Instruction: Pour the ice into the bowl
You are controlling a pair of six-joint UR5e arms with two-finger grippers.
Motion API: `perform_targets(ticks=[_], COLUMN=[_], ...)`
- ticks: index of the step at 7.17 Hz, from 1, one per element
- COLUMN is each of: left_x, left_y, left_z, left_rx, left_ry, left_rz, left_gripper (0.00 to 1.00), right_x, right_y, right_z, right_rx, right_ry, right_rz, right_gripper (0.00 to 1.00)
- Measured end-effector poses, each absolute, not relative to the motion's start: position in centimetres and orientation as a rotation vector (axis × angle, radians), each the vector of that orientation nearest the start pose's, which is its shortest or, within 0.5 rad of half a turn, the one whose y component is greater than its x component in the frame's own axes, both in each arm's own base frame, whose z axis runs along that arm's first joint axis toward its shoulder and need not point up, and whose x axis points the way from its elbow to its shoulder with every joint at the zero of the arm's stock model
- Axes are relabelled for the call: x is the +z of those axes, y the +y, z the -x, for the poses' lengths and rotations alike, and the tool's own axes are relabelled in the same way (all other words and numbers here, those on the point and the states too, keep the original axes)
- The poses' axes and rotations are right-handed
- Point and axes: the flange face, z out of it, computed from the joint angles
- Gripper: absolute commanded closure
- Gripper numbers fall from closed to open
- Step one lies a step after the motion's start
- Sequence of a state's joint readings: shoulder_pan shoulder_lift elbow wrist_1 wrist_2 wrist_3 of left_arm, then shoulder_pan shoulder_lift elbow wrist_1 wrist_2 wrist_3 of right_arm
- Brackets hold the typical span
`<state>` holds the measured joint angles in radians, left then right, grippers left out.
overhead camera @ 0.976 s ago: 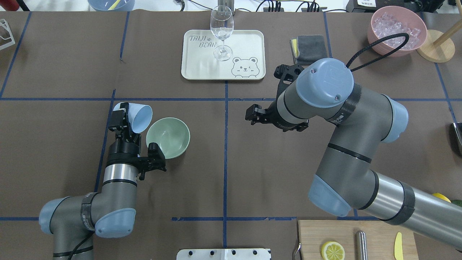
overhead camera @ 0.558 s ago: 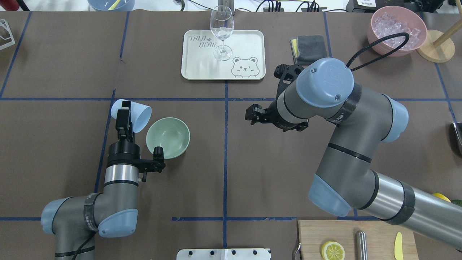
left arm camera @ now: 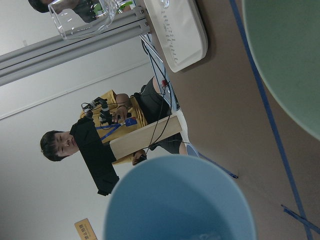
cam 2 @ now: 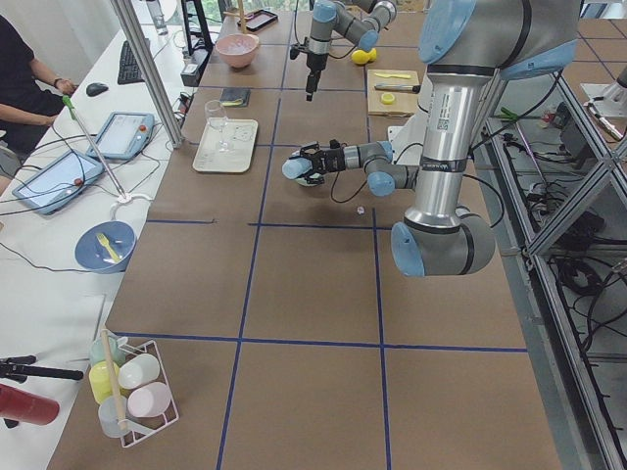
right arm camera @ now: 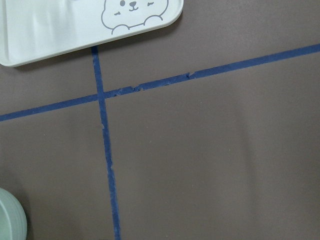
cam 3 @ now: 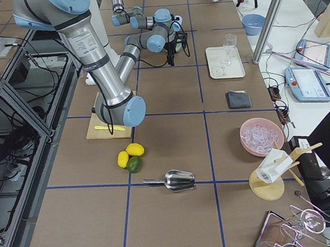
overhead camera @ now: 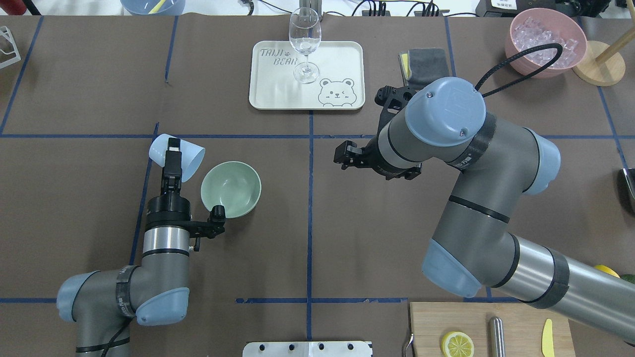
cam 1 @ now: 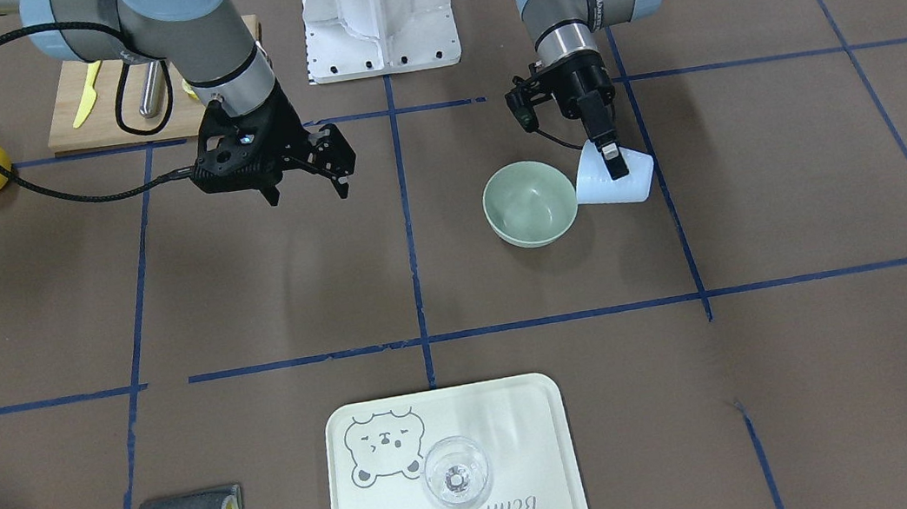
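**Front view:** The left gripper [cam 1: 611,157] is clamped on the cup [cam 1: 616,180]. The cup is tilted, with its mouth toward the bowl [cam 1: 530,202], just to the bowl's right. Contact between them cannot be told. The right gripper [cam 1: 306,186] hangs well to the left with its fingers apart and nothing between them.

**Overhead:** A gap shows between cup and bowl that the front view hides. The bowl's inner wall is bare green. Ice [overhead camera: 543,35] lies in the pink container [overhead camera: 511,49], far right.

**Left wrist view:** This is the only view into the cup. A pale glint sits at the frame's lower edge, too cut off to identify.

**Right wrist view:** Shows the tray corner [right arm camera: 75,30] and the bowl's edge, but no fingers.

**Left side view:** Alone shows a stray cube [cam 2: 361,209] on the table near the bowl, on the robot's side.
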<state>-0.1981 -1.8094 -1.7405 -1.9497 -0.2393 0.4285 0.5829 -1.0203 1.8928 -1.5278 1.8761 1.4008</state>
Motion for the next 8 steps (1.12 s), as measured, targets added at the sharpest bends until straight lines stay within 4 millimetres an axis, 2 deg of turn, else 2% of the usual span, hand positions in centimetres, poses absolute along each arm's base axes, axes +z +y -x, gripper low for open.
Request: perform_targets(ticks=[4, 8], left_x=[36.71, 36.56], left_y=[-33.39, -33.38], left_z=[-48.71, -48.55], left_rx=[1.017, 1.02], left_ry=[-0.946, -0.959], left_rz=[-1.175, -1.172], left_gripper=[1.0, 1.0], right_x=[20.15, 20.11], right_y=[-42.24, -42.24], right_z=[45.29, 45.29], right_rx=[0.244, 0.245], right_ry=[-0.953, -0.954], right_rz=[-0.07, -0.069], right_gripper=[0.0, 0.0])
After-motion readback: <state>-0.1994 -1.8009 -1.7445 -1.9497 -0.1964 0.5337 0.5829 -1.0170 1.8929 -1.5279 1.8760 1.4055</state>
